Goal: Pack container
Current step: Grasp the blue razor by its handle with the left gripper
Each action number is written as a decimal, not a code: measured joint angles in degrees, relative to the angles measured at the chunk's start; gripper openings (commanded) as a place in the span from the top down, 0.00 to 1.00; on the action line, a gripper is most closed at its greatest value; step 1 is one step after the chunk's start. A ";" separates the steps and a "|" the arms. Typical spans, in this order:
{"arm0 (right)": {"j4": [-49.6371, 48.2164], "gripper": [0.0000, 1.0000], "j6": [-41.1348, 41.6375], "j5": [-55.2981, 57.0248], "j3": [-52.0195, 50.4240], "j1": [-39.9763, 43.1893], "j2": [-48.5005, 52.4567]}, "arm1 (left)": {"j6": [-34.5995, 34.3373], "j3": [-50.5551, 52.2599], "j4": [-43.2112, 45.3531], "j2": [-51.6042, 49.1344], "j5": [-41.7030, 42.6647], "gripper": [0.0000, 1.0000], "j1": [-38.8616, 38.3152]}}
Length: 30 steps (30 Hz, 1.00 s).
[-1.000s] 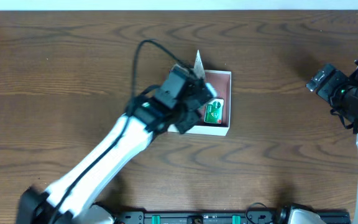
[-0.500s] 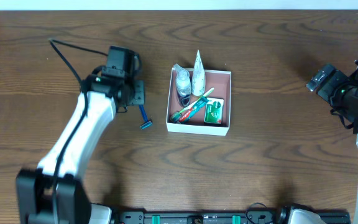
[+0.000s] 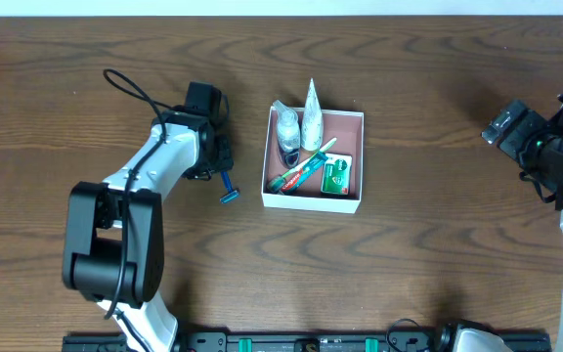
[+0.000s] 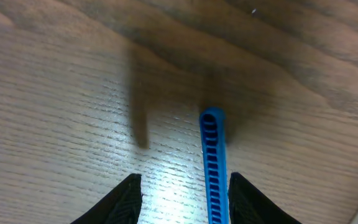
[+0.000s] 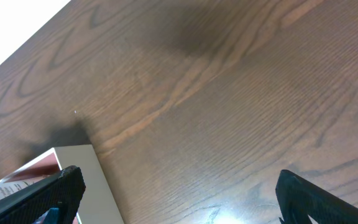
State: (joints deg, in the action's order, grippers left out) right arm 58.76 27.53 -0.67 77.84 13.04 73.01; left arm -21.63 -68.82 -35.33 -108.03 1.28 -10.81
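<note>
The container (image 3: 356,156) is a square white-walled box with a pink-brown inside, at the table's middle. It holds a small clear bottle (image 3: 287,127), a white tube (image 3: 311,110), a toothbrush (image 3: 301,172) and a green pack (image 3: 336,177). A blue razor (image 3: 228,186) lies on the table left of the box. My left gripper (image 3: 219,161) is open and low over the razor's handle (image 4: 212,162), which runs between the jaws close to the right one. My right gripper (image 3: 504,123) is open and empty at the far right. The box's corner shows in the right wrist view (image 5: 92,177).
The dark wood table (image 3: 409,264) stretches around the box. The left arm's black cable (image 3: 125,83) loops over the table at the upper left. A black rail (image 3: 321,342) runs along the front edge.
My left arm left the box, swung far left, then came back right a little. Its gripper now sits over the razor's handle. The right arm has not moved.
</note>
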 measured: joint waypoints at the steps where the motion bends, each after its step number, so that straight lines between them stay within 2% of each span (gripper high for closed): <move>1: 0.00 0.01 0.00 0.00 0.00 0.00 0.00 | -0.37 0.00 0.04 -0.28 0.00 0.54 -0.07; 14: 0.00 0.01 0.02 0.00 0.00 0.00 0.00 | -2.14 0.00 1.22 -2.58 0.02 0.56 -2.27; 19: 0.00 0.01 0.02 0.00 0.00 0.00 0.00 | -2.64 0.00 1.16 -2.89 0.00 0.75 -2.27; 28: 0.00 0.01 0.00 0.00 0.00 0.00 0.00 | -2.56 0.00 0.68 -2.91 0.04 0.76 -2.27; 30: 0.00 0.01 0.00 0.00 0.00 0.00 0.00 | -2.56 0.00 0.68 -2.99 0.22 0.81 -2.27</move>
State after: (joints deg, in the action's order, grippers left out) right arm 58.76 27.53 -0.67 77.84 13.04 73.01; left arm -24.18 -68.82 -34.65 -111.02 1.50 -13.08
